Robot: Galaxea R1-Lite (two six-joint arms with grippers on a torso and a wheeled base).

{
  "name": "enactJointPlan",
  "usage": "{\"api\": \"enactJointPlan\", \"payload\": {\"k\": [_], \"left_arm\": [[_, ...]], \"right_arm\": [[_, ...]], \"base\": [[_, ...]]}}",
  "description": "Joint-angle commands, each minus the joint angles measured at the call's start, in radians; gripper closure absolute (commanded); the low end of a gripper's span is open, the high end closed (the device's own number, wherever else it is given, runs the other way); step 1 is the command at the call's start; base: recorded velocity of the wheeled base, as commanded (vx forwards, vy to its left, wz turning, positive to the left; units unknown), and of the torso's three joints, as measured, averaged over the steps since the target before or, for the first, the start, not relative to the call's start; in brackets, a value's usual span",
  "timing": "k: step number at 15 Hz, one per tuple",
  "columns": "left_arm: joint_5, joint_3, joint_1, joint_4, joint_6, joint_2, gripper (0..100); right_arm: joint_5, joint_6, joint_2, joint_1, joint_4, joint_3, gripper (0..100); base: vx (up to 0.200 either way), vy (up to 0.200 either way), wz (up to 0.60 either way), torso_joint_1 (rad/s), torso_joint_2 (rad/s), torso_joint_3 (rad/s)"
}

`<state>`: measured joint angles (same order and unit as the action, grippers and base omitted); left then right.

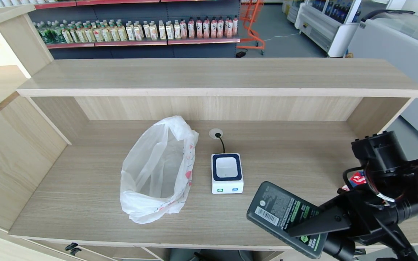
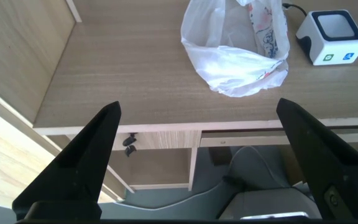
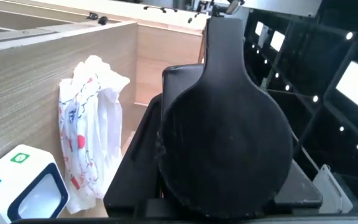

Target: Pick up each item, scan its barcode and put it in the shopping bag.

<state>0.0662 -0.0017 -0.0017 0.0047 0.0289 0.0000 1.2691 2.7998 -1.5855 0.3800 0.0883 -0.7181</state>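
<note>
with right claw (image 1: 305, 226), gripped dark packet (image 1: 279, 212), barcode (image 1: 267, 216) upward, over near table (image 1: 85, 195) edge, right of scanner (image 1: 226, 172). held left claw (image 2: 199, 109) spread wide. probably needed to turn barcode down, level and close over scanner window, before bag (image 1: 136, 174).

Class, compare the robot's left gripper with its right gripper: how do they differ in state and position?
The left gripper is open and empty; the right gripper is shut on a dark flat pack. The left gripper sits off the counter's near edge, on the shopping bag's side; the right gripper holds its pack over the near edge, on the scanner's side. Shared: neither is above the bag.
</note>
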Motion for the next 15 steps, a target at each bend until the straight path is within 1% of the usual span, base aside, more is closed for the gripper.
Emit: {"api": "enactJointPlan", "payload": {"k": [1,8,13,15], "left_arm": [[0.000,0.000,0.000,0.000,0.000,0.002,0],[0.000,0.000,0.000,0.000,0.000,0.002,0],[0.000,0.000,0.000,0.000,0.000,0.002,0],[0.000,0.000,0.000,0.000,0.000,0.002,0]], "right_arm": [[0.006,0.080,0.006,0.027,0.001,-0.003,100],[0.007,0.080,0.002,0.039,0.014,0.006,100],[0.006,0.080,0.015,0.039,0.037,0.045,100],[0.003,0.080,0.048,0.034,0.025,0.031,100]], "base": [[0.000,0.000,0.00,0.000,0.00,0.000],[0.000,0.000,0.00,0.000,0.00,0.000],[0.000,0.000,0.00,0.000,0.00,0.000],[0.000,0.000,0.00,0.000,0.00,0.000]]}}
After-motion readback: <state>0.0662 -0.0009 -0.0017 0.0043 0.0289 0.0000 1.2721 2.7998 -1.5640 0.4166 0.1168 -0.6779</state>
